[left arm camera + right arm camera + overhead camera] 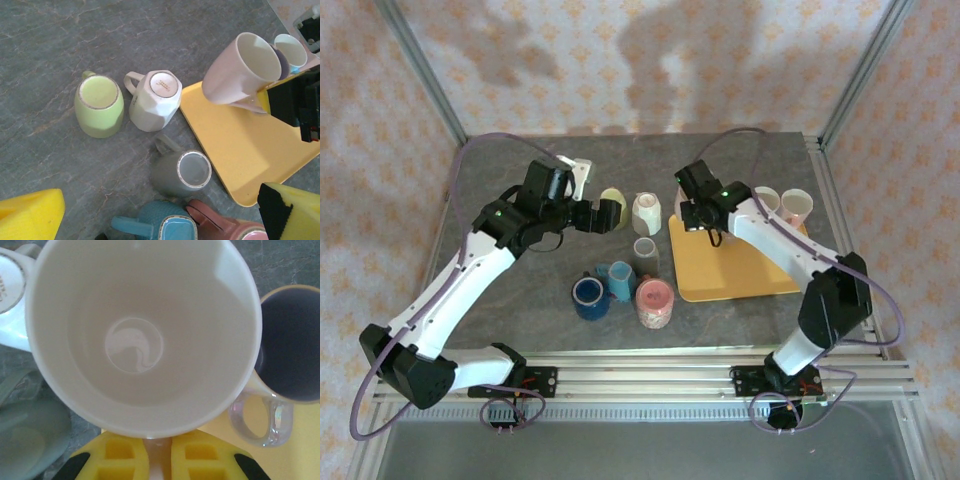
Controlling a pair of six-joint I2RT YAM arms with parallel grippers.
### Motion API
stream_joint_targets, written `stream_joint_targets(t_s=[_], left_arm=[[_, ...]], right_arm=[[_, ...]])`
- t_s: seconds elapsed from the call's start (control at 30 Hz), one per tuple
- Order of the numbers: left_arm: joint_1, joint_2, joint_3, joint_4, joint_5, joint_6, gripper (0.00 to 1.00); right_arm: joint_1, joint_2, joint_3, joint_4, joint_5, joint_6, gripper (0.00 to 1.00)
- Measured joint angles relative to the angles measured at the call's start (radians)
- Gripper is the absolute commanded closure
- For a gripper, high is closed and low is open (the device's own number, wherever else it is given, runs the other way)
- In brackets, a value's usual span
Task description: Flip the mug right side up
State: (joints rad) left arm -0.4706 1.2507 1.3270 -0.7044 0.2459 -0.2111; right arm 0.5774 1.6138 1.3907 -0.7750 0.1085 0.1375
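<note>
- Three mugs, a dark blue mug (588,297), a teal mug (620,280) and a pink mug (654,303), crowd the near part of the surface (520,290). An arm swinging low over them could bowl them over.
- One grey mug (181,172) stands bottom-up just off the 9 o'clock edge of the yellow tray (740,270). The tray has a raised lip, so a base set half on it would likely tip.
- Right claw (159,455) is closed on the handle of the pale mug (245,70), pinching it just below the rim. The mug's mouth faces up toward the wrist but is tilted, and it appears lifted over the tray's 11 o'clock corner. The pinch on smooth glaze is thin, so the mug could swivel or slip, and letting go before it sits flat would drop it.
- At 3 o'clock of it sits a dark-lined mug (290,340), very close; I cannot tell if they touch. A sideways nudge could knock it.
- Left claw (612,213) hangs wide open, holding nothing, above the bottom-up green mug (99,105) and white faceted mug (155,99). Both arms work close together here, so a reach toward 3 o'clock risks a clash.
</note>
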Motion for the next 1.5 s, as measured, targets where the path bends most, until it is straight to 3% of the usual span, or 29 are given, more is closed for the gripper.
stream_joint_targets(t_s=[0.43, 1.5], left_arm=[[0.000, 0.055, 0.000, -0.003, 0.008, -0.028, 0.00], [0.000, 0.002, -0.022, 0.005, -0.019, -0.053, 0.00]], right_arm=[[0.005, 0.101, 0.011, -0.018, 0.064, 0.027, 1.00], [-0.010, 0.285, 0.115, -0.033, 0.103, 0.030, 1.00]])
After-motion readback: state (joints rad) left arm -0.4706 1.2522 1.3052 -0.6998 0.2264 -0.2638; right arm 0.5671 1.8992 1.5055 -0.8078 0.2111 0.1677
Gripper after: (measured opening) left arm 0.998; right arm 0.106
